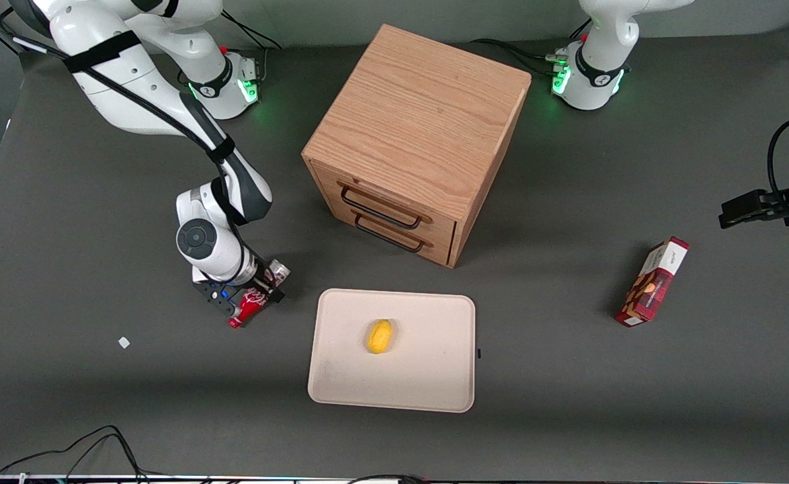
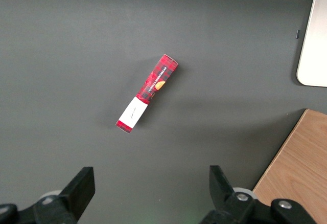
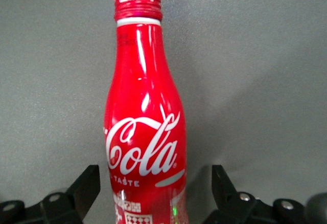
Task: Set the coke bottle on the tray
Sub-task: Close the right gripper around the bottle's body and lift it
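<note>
**A:** While your working arm hangs low over the tabletop (image 1: 65, 376), start with the big things: what do you have in front of you?

**B:** The wooden drawer cabinet (image 1: 414, 134) stands at mid-table, its two handled drawers facing the front camera. Nearer that camera than the cabinet lies the tray (image 1: 428, 376), flat on the tabletop, with a small yellow fruit (image 1: 380, 336) resting in it. Toward the parked arm's end lies a red snack box (image 1: 653, 282), well apart from everything else.

**A:** And the coke bottle?

**B:** You'll find the coke bottle (image 1: 252, 304) lying on its side beside the tray, toward the working arm's end, not touching the rim. Its silver base points toward the cabinet, and its cap points toward the front camera.

**A:** Where's your gripper?

**B:** The gripper (image 1: 250, 296) is right down over the bottle. In the right wrist view the bottle (image 3: 145, 132) runs up between the fingers (image 3: 84, 185), and you can see gray tabletop on both sides of the body, so the fingers stand apart, straddling it and not yet clamped.

**A:** How far along are you, then?

**B:** By my reading, early. You've lined up on the bottle, but nothing is grasped. You have yet to close, lift, carry it across to the tray and set it down on a bare part, clear of the fruit.
</note>
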`<act>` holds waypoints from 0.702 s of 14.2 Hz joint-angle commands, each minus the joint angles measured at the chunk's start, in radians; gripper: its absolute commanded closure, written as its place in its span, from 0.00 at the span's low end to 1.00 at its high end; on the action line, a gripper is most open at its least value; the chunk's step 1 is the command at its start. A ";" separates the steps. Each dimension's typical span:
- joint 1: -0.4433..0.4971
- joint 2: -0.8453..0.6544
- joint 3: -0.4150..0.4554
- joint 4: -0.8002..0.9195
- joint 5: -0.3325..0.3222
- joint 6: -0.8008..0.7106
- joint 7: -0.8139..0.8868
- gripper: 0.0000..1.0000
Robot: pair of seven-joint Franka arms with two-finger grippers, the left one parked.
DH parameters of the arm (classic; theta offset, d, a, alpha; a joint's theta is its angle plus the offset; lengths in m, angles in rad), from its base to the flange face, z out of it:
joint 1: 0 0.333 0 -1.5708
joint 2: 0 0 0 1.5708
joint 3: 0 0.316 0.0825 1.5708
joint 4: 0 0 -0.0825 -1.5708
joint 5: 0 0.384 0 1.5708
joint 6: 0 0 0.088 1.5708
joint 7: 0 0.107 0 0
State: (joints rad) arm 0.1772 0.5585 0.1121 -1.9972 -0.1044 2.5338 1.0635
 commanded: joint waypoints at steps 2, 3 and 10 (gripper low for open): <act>-0.001 0.000 0.000 -0.006 -0.067 0.020 0.076 1.00; -0.002 -0.002 0.000 -0.006 -0.069 0.019 0.076 1.00; -0.007 0.000 0.000 -0.006 -0.069 0.019 0.076 1.00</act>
State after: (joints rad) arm 0.1760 0.5578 0.1121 -1.9979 -0.1354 2.5359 1.0992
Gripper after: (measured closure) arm 0.467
